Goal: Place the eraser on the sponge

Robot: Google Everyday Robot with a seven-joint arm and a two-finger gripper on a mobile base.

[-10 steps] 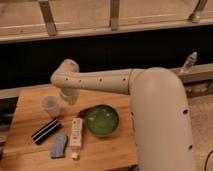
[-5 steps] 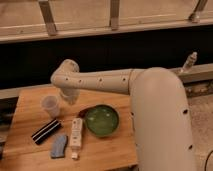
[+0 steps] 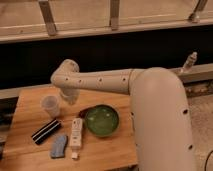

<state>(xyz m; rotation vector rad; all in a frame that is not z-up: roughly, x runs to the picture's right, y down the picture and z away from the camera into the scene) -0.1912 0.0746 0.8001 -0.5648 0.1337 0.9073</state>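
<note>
The eraser point(image 3: 46, 131), a black oblong block with white stripes, lies on the wooden table point(image 3: 25, 107) at the left. The sponge point(image 3: 59, 146), a soft blue-grey pad, rests just in front of it, near the table's front edge. The two lie close together but apart. My gripper point(image 3: 69, 96) hangs from the white arm's bent wrist above the table's back middle, beside the cup. It is above and behind the eraser, touching neither object.
A clear plastic cup point(image 3: 50, 105) stands at the back left, next to the gripper. A long white remote-like device point(image 3: 76, 133) lies right of the sponge. A green bowl point(image 3: 102, 120) sits at the right, with a dark object behind its rim.
</note>
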